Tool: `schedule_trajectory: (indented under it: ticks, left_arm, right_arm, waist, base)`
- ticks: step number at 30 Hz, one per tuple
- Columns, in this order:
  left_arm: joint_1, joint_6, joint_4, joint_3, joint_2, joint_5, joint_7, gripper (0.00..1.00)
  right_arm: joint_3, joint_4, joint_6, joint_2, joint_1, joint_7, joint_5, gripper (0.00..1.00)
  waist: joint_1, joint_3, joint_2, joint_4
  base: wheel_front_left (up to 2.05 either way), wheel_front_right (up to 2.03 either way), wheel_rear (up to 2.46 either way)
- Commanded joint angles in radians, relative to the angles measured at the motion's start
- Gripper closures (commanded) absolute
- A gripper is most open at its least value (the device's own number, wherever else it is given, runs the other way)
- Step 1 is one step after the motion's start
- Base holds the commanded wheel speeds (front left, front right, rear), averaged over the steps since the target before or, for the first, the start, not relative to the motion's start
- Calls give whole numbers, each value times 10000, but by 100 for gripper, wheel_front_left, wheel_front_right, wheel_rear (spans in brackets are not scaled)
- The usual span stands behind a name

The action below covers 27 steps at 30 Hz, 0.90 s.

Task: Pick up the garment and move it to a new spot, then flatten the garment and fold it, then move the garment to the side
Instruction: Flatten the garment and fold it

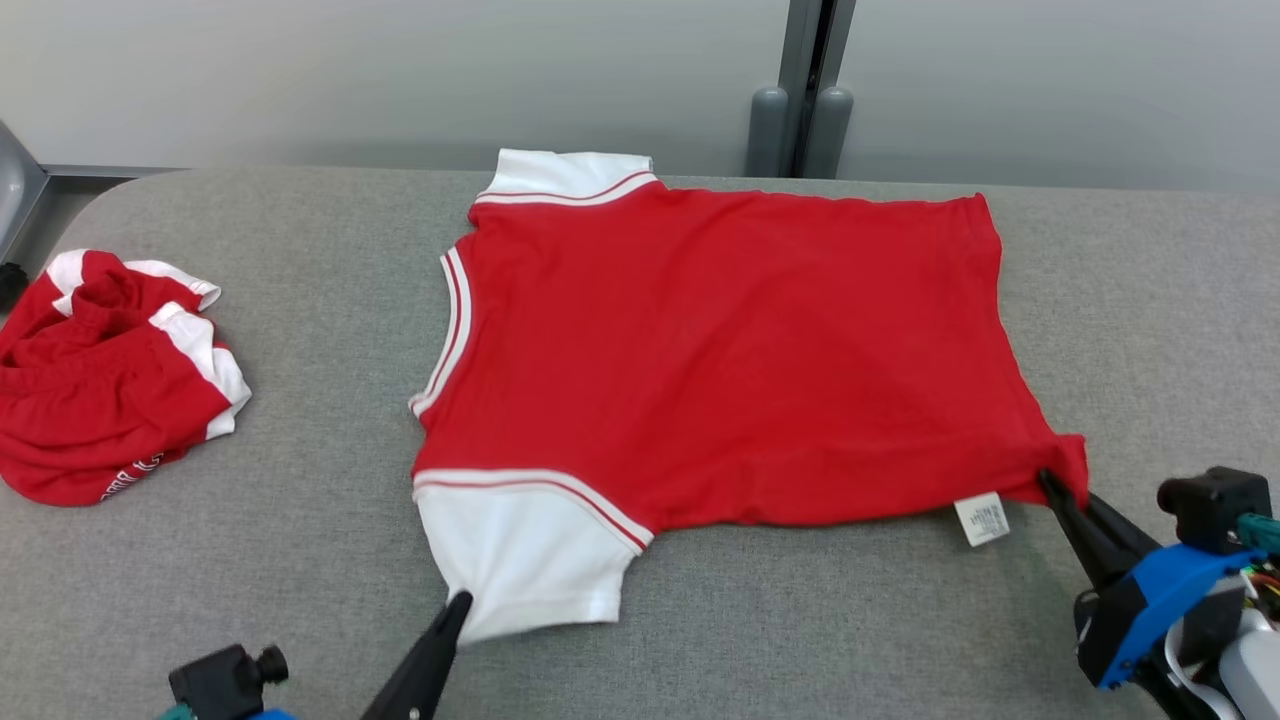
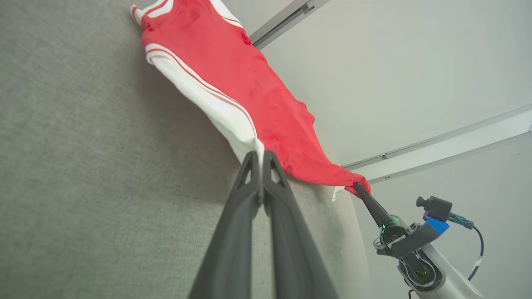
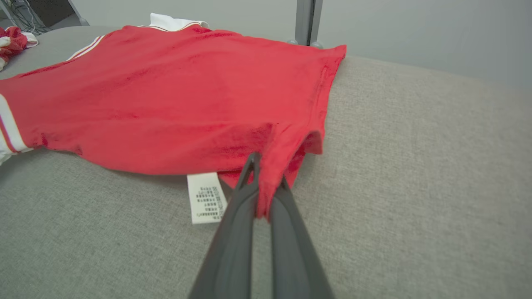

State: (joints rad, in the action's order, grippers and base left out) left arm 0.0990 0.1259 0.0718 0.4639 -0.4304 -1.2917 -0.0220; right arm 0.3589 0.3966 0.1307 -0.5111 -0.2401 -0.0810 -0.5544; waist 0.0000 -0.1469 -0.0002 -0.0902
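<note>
The garment (image 1: 720,360) is a red T-shirt with white sleeves and striped trim. It lies spread flat on the grey table (image 1: 330,330), collar to the left and hem to the right. My left gripper (image 1: 458,603) is shut on the near white sleeve's lower corner; the left wrist view shows the sleeve (image 2: 232,120) pinched between my fingers (image 2: 253,166). At the near right hem corner my right gripper (image 1: 1052,484) is shut on red cloth, lifting that corner a little (image 3: 270,174). A white care label (image 3: 205,198) hangs beside it.
A second red and white garment (image 1: 110,375) lies crumpled at the table's left edge. Grey posts (image 1: 800,130) and a pale wall stand behind the table. The table's rounded far left corner (image 1: 110,195) is close to the pile.
</note>
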Motion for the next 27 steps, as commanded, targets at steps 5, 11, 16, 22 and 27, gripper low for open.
schedule_trajectory:
  ticks: [5,11,16,22,27]
  left_arm:
    - [896,-173,1024,140,-463,-622,602,100]
    - [1944,-791,2259,45,-1131,-1182,1097,100]
    - [2259,-1145,2739,-484,-1309,-1031,563,100]
    - [1884,-1324,2703,-484,-1252,-707,485,100]
    - [1460,-1131,2696,-604,-1053,-350,96,100]
  right_arm:
    - [-845,-884,3,317,1118,871,98,100]
    - [-1904,-2359,1,691,2621,2223,175,100]
    - [-2997,-3568,1,1172,3617,2988,637,100]
    - [-3315,-4351,1,1665,4022,3743,899,100]
    - [-3519,-4655,3,1904,4138,3962,1067,100]
  waist:
    - [0,15,2,-59]
    - [0,22,2,-133]
    - [0,51,2,-107]
    - [0,113,2,64]
    - [0,129,2,136]
  base:
    - [0,0,0]
    - [0,0,0]
    - [0,0,0]
    - [0,0,0]
    - [0,0,0]
